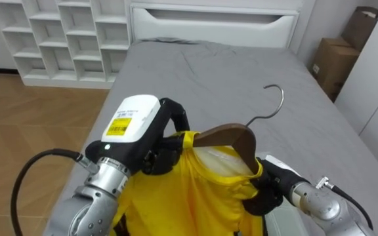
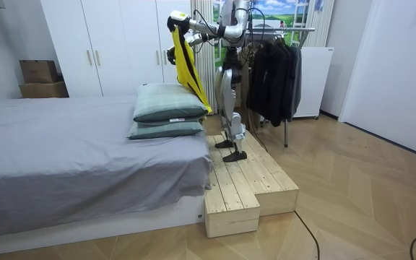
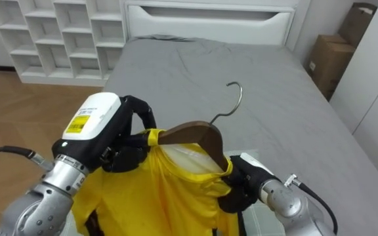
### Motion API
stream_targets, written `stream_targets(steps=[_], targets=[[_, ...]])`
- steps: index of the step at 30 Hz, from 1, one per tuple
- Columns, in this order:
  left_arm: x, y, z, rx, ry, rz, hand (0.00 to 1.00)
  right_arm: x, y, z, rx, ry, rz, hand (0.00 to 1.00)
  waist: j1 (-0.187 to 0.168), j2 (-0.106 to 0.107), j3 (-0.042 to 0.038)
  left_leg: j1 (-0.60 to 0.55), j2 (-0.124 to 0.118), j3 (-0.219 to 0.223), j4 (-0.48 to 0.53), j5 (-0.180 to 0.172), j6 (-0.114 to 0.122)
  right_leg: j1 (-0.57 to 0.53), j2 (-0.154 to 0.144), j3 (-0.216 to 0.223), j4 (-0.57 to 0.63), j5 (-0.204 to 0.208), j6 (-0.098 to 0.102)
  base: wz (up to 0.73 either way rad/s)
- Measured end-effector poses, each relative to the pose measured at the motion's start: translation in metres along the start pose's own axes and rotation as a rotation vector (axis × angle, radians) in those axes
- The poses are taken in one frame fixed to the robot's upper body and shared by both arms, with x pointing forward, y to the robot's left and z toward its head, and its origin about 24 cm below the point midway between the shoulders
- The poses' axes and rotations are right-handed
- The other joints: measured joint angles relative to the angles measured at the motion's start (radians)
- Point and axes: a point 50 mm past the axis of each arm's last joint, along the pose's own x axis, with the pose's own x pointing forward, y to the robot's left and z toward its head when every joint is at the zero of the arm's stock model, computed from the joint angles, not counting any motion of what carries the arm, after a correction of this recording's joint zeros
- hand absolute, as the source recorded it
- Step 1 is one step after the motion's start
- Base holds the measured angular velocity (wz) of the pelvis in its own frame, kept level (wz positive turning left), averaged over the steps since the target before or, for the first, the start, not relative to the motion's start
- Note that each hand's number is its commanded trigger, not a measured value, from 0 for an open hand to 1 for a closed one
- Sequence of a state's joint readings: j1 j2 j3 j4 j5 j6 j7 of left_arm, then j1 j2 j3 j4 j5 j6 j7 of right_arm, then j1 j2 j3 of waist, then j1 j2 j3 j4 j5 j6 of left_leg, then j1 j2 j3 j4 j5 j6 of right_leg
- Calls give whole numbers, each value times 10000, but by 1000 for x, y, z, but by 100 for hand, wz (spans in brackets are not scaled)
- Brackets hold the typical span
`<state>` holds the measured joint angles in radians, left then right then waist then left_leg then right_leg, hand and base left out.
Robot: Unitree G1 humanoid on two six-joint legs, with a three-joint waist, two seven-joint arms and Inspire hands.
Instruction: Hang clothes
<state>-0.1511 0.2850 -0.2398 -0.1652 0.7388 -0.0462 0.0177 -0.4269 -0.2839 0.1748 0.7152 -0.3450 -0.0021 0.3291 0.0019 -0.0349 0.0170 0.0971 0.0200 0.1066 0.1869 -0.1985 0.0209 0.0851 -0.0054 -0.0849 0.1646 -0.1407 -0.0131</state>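
I hold a yellow shirt (image 1: 195,190) on a brown wooden hanger (image 1: 231,137) up over the grey bed (image 1: 241,72). The hanger's metal hook (image 1: 277,98) points up and away from me. My left hand (image 1: 156,156) is curled round the shirt's left shoulder at the hanger's end. My right hand (image 1: 268,187) grips the shirt's right shoulder and the hanger's other end. In the room view the shirt (image 2: 186,61) hangs from my raised hands, with a clothes rack (image 2: 287,29) of dark garments (image 2: 273,72) behind me.
I stand on a wooden platform (image 2: 248,188) beside the bed, next to two stacked pillows (image 2: 168,108). A white cubby shelf (image 1: 64,39), a white headboard (image 1: 209,23) and cardboard boxes (image 1: 333,62) lie beyond the bed.
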Motion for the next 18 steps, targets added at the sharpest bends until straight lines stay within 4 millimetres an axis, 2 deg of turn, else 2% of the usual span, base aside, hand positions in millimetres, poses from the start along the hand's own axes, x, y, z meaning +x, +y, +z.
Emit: stream_targets(steps=[12, 14, 15, 16, 18], targets=[[0, 1, -1, 13, 68, 90, 100, 0, 0, 0, 232, -62, 141, 100, -7, 2, -1, -19, -5, -62, 7, 0, 0, -4, -10, -44, -1, -1, 1, 0], [0, 1, -1, 14, 87, 90, 82, -1, 0, 0, 251, -59, 199, 100, -14, 3, -3, -16, -9, -66, 8, 0, 0, -3, -15, -43, 0, -1, 1, 0], [0, 1, -1, 13, 93, 89, 52, -1, 0, 0, 252, -58, 205, 100, -14, 4, -3, -16, -10, -65, 9, 0, 0, -3, -16, -42, 0, -1, 1, 0], [0, 1, -1, 11, 115, 88, 0, -1, 0, 0, 252, -57, 232, 100, -17, 3, -5, -15, -10, -62, 10, 0, 0, -3, -18, -41, 2, -1, 1, 0], [0, 1, -1, 8, 133, 89, 0, -1, 0, -1, 261, -39, 308, 100, -22, 3, -6, -12, -13, -59, 15, 0, 0, -3, -22, -40, 9, -1, 1, 0]])
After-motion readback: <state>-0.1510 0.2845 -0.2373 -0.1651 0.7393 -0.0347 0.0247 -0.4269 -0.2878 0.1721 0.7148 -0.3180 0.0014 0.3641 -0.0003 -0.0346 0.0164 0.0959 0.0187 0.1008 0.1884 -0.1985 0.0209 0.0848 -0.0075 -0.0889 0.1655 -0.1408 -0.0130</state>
